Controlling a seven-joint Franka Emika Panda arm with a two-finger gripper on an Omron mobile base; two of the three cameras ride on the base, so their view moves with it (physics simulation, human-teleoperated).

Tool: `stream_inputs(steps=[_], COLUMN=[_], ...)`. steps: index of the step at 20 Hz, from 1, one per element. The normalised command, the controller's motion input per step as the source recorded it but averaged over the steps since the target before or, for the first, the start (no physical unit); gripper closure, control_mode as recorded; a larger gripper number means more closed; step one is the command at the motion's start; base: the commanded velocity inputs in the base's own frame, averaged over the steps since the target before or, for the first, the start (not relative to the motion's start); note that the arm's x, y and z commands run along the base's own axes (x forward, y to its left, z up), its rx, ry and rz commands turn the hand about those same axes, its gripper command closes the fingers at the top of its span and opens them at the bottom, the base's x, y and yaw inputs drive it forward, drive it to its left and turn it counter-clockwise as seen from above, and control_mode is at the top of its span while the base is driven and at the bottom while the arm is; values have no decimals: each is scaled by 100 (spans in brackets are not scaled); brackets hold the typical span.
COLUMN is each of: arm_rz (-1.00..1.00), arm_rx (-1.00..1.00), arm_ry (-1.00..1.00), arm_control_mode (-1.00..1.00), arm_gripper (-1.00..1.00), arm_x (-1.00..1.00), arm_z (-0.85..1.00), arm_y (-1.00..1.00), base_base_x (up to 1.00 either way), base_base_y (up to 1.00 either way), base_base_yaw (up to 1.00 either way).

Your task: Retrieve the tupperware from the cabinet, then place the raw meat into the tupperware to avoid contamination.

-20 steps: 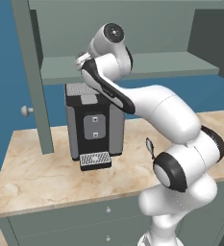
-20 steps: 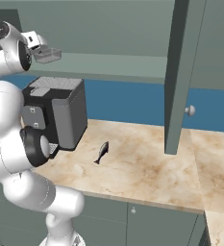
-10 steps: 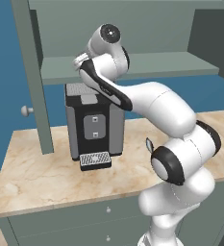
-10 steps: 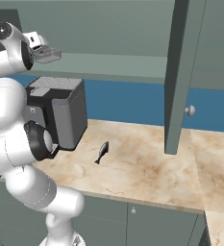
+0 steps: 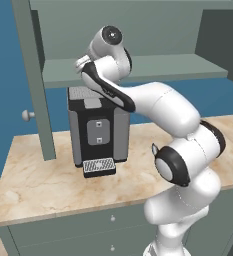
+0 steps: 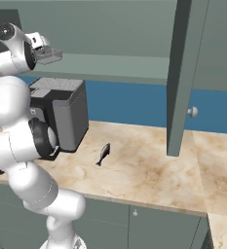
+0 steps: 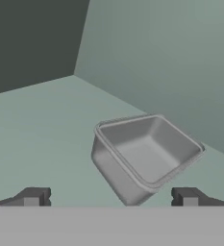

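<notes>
The tupperware (image 7: 144, 156), a shallow grey translucent box, rests on the cabinet shelf (image 7: 41, 129) straight ahead of my gripper (image 7: 109, 197). The gripper is open. One dark fingertip (image 7: 34, 196) stands well clear to the left of the box and the other fingertip (image 7: 185, 196) lies beside its near right corner. Neither touches it. In the right base view the tupperware (image 6: 50, 55) sits at the left end of the cabinet (image 6: 134, 29) shelf, right by my white hand. The raw meat (image 6: 104, 153), a small dark fish, lies on the marble counter (image 6: 149, 170) below.
A black coffee machine (image 5: 98, 127) with a grated drip tray (image 5: 99, 166) stands under the shelf. Open cabinet doors hang at the left (image 5: 35, 80) and at the right (image 6: 180, 73), each with a pale knob. Drawer fronts (image 6: 149, 223) run below the counter.
The arm's elbow and lower links have swung a little. The hand has moved a little forward at the shelf, closer to the tupperware, and the jaws have stayed open.
</notes>
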Motion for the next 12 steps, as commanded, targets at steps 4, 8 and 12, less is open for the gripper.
stream_inputs(steps=[4, 8, 12], arm_rz=[0, 0, 0], arm_rx=[0, 0, 0], arm_ry=[0, 0, 0], arm_control_mode=[-100, -100, -100], arm_gripper=[-100, -100, -100], arm_x=[16, 17, 18], arm_z=[-5, -4, -2], arm_y=[7, 8, 8], base_base_x=[0, 0, 0], base_base_y=[0, 0, 0], base_base_yaw=[0, 0, 0])
